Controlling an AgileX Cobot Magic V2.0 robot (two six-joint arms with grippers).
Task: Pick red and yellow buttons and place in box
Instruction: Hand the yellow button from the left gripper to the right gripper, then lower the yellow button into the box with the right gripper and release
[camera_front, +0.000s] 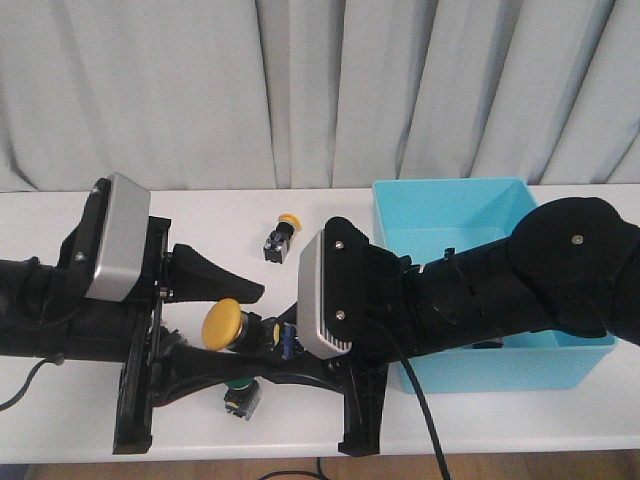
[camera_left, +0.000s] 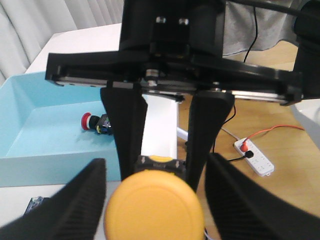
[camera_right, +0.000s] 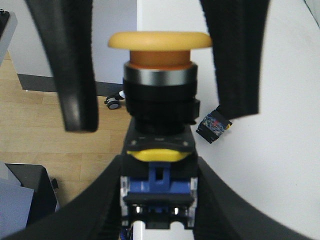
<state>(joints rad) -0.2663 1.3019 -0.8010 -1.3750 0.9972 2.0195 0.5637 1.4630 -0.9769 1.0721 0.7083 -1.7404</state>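
Observation:
A yellow button (camera_front: 222, 323) with a wide cap is held above the table by my right gripper (camera_front: 268, 338), which is shut on its black-and-blue body (camera_right: 159, 180). My left gripper (camera_front: 240, 328) is open, and its fingers (camera_right: 75, 65) stand on either side of the yellow cap (camera_left: 154, 205) without pressing on it. A smaller yellow button (camera_front: 280, 240) lies on the table farther back. The turquoise box (camera_front: 450, 205) sits at the right, and a red button (camera_left: 92, 121) lies inside it.
A green-capped button (camera_front: 240, 392) lies on the table under the grippers near the front edge. My right arm (camera_front: 520, 280) reaches across the front of the box. A white power strip (camera_left: 255, 155) lies on the wooden floor beyond the table.

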